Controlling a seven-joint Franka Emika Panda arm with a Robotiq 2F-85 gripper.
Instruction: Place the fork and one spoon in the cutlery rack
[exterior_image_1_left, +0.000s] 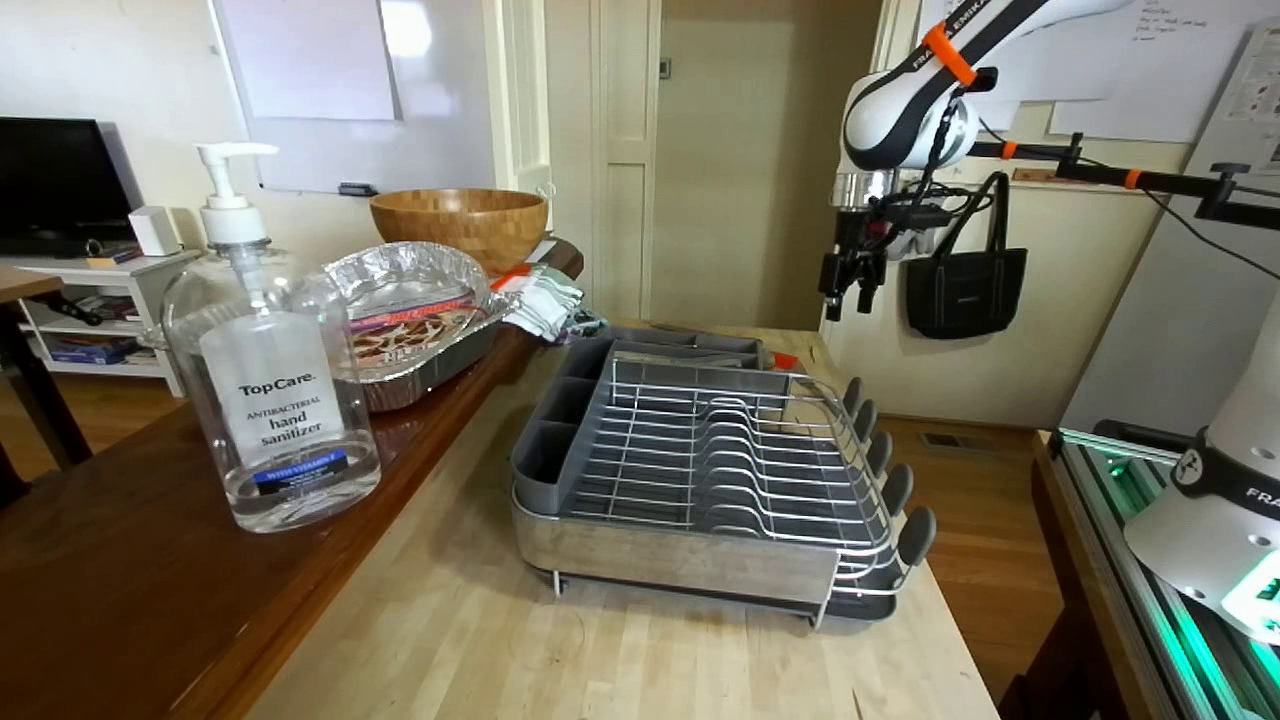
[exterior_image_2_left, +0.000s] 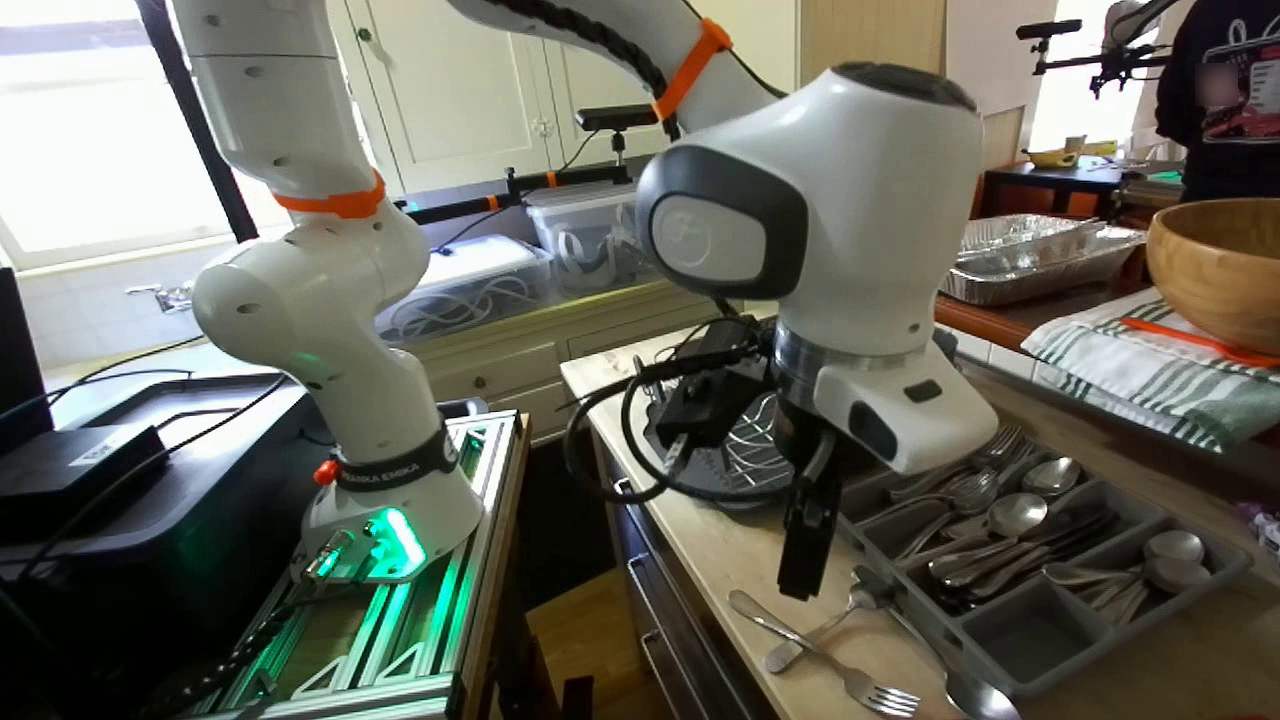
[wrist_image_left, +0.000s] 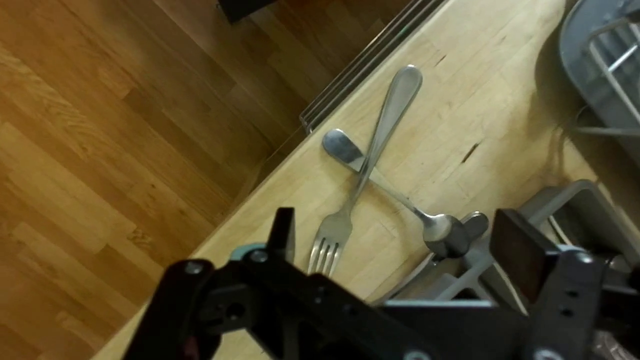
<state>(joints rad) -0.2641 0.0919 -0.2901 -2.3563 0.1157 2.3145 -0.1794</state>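
Note:
The cutlery rack (exterior_image_1_left: 690, 540) is a grey divided tray holding spoons and forks. In an exterior view it is mostly in sight; its corner shows in the wrist view (wrist_image_left: 575, 55). A fork (wrist_image_left: 335, 227) lies across a spoon (wrist_image_left: 395, 192) on the wooden counter; an exterior view also shows the fork (exterior_image_2_left: 855, 680) and spoon (exterior_image_2_left: 868, 590). A second spoon (exterior_image_2_left: 985, 697) touches the first spoon's bowl; its handle end shows in the wrist view (wrist_image_left: 475, 225). My gripper (wrist_image_left: 402, 240) is open and empty above them, also in an exterior view (exterior_image_1_left: 848, 288).
The cutlery rack (exterior_image_2_left: 1035, 655) with several spoons and forks lies beside the loose cutlery. The counter edge (wrist_image_left: 280, 172) runs close to the fork. A sanitizer bottle (exterior_image_1_left: 275, 400), foil trays (exterior_image_1_left: 425, 350) and a wooden bowl (exterior_image_1_left: 465, 225) stand on the raised ledge.

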